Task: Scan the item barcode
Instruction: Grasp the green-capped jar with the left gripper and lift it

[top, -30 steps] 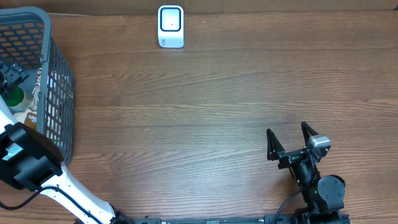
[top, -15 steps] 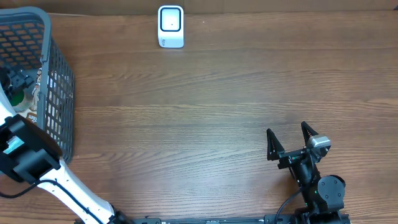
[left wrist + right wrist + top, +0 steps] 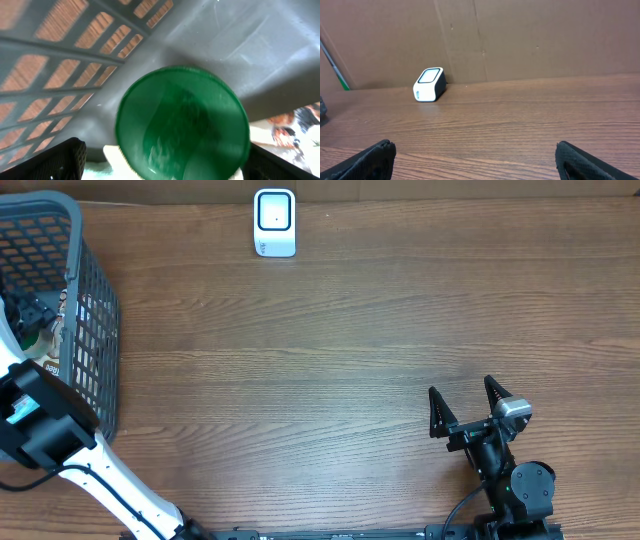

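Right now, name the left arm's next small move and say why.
Probably ease forward a little and close on the green lid: the left jaws stand open inside the basket, the lid lies straight ahead between them, nothing is held, and the scanner stands across the table.

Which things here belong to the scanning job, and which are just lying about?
Job:
green-lidded item, in the basket
scanner
left pincer, open over that item

Lying about:
packet in the basket
right pincer, open, holding nothing
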Controlling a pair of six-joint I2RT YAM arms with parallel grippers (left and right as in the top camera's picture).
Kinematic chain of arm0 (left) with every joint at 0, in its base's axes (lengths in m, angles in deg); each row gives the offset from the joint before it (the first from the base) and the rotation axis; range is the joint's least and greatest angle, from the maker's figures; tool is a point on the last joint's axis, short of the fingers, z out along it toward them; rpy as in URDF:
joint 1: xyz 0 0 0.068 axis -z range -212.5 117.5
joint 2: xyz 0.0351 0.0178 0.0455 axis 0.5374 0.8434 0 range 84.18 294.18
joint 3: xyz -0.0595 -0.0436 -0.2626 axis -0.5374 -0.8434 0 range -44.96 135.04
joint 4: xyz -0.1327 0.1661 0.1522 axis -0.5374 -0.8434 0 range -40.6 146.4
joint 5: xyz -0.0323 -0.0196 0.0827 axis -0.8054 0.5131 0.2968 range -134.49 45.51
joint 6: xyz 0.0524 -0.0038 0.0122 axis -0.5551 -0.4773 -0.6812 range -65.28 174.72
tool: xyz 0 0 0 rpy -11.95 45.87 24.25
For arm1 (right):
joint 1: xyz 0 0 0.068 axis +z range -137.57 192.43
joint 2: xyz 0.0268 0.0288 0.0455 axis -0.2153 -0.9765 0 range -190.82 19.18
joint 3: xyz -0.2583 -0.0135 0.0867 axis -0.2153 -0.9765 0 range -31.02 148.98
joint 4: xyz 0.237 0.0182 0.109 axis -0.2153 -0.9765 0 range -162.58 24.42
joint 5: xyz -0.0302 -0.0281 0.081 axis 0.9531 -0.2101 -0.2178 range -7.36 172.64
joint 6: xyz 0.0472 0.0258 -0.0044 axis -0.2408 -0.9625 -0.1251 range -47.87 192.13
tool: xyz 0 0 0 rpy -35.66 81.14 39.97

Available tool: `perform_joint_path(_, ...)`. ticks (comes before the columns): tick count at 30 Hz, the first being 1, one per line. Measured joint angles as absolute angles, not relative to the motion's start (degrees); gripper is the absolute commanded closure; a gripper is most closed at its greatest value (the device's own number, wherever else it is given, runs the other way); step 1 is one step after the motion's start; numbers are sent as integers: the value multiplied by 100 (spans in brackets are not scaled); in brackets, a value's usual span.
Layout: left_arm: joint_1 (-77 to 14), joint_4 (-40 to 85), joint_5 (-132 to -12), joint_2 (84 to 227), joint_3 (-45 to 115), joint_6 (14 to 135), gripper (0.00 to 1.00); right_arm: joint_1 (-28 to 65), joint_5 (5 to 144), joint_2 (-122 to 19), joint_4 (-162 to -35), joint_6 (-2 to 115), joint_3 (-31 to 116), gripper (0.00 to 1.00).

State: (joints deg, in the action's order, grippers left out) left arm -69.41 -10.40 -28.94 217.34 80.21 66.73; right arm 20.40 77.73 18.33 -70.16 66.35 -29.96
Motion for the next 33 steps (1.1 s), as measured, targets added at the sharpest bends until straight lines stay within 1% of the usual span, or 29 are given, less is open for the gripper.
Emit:
perform_joint_path(9,-6941,-708,-2883,21942,8021,6671,1,2040,7775,1833,-7011,6637,-2996,0)
perform_joint_path(15,-6941,-459,-2934,21942,8016,6671,5,2040,7777,1833,-7016,6635,-2996,0)
perform_joint_path(22,-6941,-229,-3139,21942,7872,6671,7,2040,7775,1833,-7013,6637,-2996,0)
perform_joint_path(29,-6943,-186,-3185,21942,7656,6671,16,2040,7775,1833,-7013,6635,-2996,0)
perform_joint_path(32,-6954,-186,-3185,21942,7656,6671,24,2040,7773,1833,-7016,6632,-2996,0)
perform_joint_path(33,-6963,-188,-3185,21942,7656,6669,28,2040,7775,1833,-7016,6635,-2996,0)
